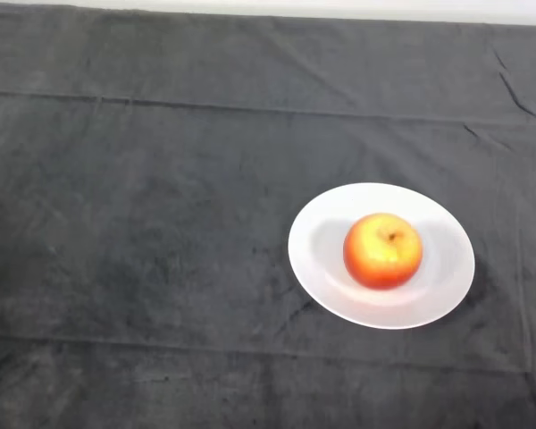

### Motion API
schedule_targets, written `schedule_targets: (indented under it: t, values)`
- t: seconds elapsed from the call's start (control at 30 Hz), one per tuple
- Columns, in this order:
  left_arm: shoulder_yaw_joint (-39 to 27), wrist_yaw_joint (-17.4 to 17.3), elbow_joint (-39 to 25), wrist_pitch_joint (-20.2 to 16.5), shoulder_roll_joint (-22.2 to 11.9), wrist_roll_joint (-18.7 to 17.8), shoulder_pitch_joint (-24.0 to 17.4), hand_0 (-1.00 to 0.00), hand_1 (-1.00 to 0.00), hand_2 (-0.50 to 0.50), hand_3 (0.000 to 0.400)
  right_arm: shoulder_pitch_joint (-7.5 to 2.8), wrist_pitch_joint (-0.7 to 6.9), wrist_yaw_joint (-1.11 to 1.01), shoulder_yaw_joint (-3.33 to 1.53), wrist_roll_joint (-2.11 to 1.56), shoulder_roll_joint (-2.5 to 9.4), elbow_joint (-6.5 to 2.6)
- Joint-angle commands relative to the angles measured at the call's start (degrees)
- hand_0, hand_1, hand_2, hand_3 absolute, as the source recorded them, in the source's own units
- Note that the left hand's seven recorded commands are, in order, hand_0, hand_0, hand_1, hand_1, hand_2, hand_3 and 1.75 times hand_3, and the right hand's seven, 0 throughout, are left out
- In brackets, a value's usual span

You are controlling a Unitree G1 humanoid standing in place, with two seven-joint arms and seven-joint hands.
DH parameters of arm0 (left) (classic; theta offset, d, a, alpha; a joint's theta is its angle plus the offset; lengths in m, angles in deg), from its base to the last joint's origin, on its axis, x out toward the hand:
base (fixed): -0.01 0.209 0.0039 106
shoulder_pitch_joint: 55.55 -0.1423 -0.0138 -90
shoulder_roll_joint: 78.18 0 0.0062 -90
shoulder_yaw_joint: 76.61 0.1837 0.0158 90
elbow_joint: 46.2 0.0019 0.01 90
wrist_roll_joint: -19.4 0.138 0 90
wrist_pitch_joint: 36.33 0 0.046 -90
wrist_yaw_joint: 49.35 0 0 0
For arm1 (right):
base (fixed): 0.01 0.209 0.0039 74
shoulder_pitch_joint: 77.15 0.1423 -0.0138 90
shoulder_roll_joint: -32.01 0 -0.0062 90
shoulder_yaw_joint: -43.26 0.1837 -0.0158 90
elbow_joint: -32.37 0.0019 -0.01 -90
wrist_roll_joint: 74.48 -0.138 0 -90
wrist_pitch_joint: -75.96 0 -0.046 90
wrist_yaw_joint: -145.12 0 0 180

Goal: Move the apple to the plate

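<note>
A red and yellow apple [382, 250] sits upright in the middle of a white round plate [326, 268], stem dimple facing up. The plate lies on the dark cloth to the right of the view's centre.
The dark cloth [143, 223] covers the whole table, with creases and fold lines running across it. A pale strip of the far edge [339, 7] shows along the top of the view.
</note>
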Motion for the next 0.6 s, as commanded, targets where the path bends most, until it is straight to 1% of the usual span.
schedule_targets:
  t: [0.03,0.27,0.6]
  values:
    - [-2.3,-0.4,1.9,1.4,0.8,1.0,2.0,0.0,0.0,0.0,0.0,-0.36,-0.28,-0.19,0.75,-0.7,-0.89,0.92]
    - [-3.6,-1.3,1.6,1.9,1.3,1.6,1.7,0.0,0.0,0.0,0.0,-0.34,-0.29,-0.21,0.76,-0.71,-0.9,0.89]
    - [-5.1,-2.3,0.1,1.4,2.3,2.8,1.3,0.0,0.0,0.0,0.0,-0.34,-0.29,-0.23,0.76,-0.7,-0.91,0.87]
